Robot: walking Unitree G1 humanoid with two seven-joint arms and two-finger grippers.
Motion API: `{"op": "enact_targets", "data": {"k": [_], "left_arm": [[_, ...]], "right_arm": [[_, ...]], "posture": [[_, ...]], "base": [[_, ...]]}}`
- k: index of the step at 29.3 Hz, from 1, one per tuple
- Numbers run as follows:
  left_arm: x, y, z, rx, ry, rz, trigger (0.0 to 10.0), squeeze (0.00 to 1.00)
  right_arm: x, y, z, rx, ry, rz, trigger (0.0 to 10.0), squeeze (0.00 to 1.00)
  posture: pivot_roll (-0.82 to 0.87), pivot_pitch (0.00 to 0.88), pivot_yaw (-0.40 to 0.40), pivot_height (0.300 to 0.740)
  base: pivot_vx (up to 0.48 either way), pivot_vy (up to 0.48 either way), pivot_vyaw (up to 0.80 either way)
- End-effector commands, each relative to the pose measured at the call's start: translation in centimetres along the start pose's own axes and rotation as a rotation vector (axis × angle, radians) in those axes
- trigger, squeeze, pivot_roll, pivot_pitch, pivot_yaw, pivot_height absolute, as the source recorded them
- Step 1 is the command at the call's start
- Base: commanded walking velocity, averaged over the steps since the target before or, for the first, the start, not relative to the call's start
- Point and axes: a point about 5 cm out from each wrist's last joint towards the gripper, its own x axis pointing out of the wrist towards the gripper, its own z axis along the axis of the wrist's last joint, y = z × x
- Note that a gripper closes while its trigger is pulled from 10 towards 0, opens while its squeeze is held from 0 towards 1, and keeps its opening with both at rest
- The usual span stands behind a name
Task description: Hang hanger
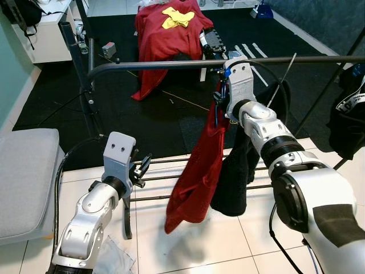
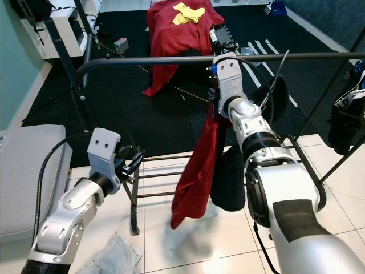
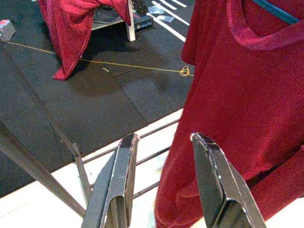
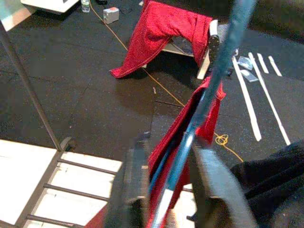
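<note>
Right wrist view: the right gripper (image 4: 164, 190) clasps a blue hanger (image 4: 209, 99) bearing a red garment (image 1: 197, 171), just under the rail (image 1: 171, 64). Best to lift until the hook clears the rail, then lower it. Left gripper (image 3: 164, 185) hovers spread, empty.

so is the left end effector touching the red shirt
Apart. The left eye view shows the left end effector open, with bare floor between it and the hanging red shirt.

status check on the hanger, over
Right gripper shut on blue hanger, red shirt on it, up at rack bar. Left gripper open, idle. Black garment hangs alongside.
</note>
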Motion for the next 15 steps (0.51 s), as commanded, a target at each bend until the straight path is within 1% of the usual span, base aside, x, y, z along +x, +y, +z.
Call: {"op": "enact_targets", "data": {"k": [1,15], "left_arm": [[0.02,-0.09,-0.12,-0.009,0.006,-0.012,10.0,0.0],[0.19,-0.32,-0.22,-0.012,0.014,-0.032,10.0,0.0]], "right_arm": [[-0.02,-0.3,0.22,0.004,-0.003,-0.008,0.0,0.0],[-0.05,-0.51,0.35,0.011,-0.01,-0.009,0.0,0.0]], "posture": [[0.15,0.163,-0.001,0.74],[0.14,0.14,-0.001,0.74]], "base": [[0.0,0.0,0.0],[0.0,0.0,0.0]]}}
